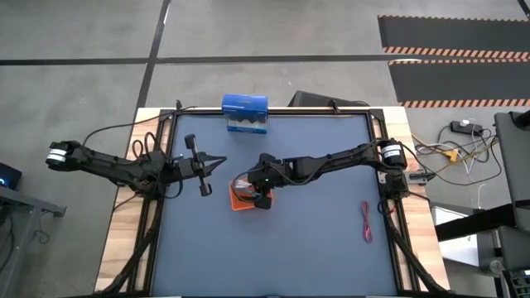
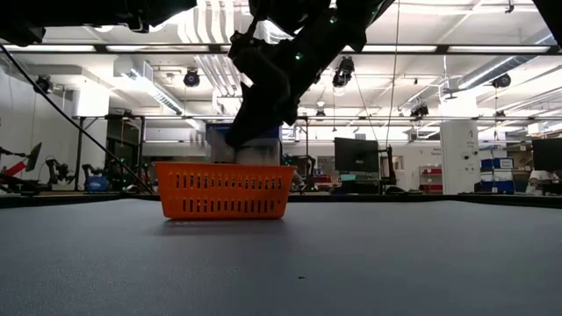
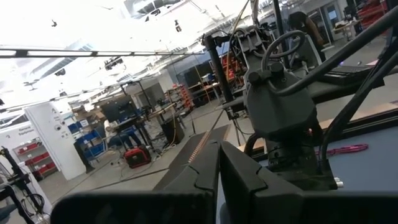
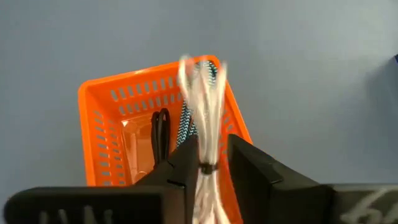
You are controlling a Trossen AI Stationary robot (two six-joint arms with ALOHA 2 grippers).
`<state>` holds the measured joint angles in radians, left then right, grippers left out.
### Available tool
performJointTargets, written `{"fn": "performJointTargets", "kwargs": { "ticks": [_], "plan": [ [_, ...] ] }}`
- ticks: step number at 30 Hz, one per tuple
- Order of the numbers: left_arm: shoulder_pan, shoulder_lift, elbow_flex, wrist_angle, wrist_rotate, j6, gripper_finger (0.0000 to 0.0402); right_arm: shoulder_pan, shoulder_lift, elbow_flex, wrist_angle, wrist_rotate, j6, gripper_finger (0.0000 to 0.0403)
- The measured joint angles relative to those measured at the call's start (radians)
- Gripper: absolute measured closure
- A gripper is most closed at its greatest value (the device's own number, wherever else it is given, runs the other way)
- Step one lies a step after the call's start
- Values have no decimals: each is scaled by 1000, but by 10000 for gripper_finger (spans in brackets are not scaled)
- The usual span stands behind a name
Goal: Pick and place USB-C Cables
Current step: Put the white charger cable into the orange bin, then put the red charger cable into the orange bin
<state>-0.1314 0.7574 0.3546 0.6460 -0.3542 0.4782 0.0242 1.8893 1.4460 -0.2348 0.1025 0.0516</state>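
The orange tray (image 4: 112, 118) stands mid-table, also in the high view (image 1: 238, 201) and the low view (image 2: 224, 190). A black cable (image 4: 160, 127) and a teal-green cable (image 4: 185, 124) lie inside it. My right gripper (image 4: 214, 144) hovers over the tray (image 1: 258, 192), opening to let the white cable (image 4: 202, 93) drop. The red cable (image 1: 365, 222) lies on the table near the right edge and shows in the left wrist view (image 3: 342, 149). My left gripper (image 1: 217, 163) waits left of the tray, shut (image 3: 219, 168). My right gripper lets the white cable bundle fall from between its two fingers, close to the dark tie band (image 4: 205, 167). The fingers come from above, slanting down toward the tray. The bundle's looped end (image 4: 200, 74) sticks out past the fingertips over the tray's inside, falling and blurred.
A blue box (image 1: 245, 113) stands at the table's far edge behind the tray. A black frame (image 1: 383, 132) borders the grey mat. Open mat lies near and right of the tray. Loose wires (image 1: 451, 153) lie off the table on the right.
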Motion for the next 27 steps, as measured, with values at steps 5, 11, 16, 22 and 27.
{"fn": "performJointTargets", "kwargs": {
  "ticks": [5,11,16,22,27],
  "plan": [
    [0,1,0,0,0,0,402,0,0,0,0,4,0,285],
    [0,4,0,0,0,-21,402,0,-7,9,-34,4,0,264],
    [0,39,4,-28,0,-51,402,28,-50,26,-125,5,1,275],
    [1,117,64,-219,0,-74,402,83,-119,20,-260,54,16,308],
    [6,215,201,-590,1,-201,402,132,-165,-4,-297,109,34,334]
  ]
}}
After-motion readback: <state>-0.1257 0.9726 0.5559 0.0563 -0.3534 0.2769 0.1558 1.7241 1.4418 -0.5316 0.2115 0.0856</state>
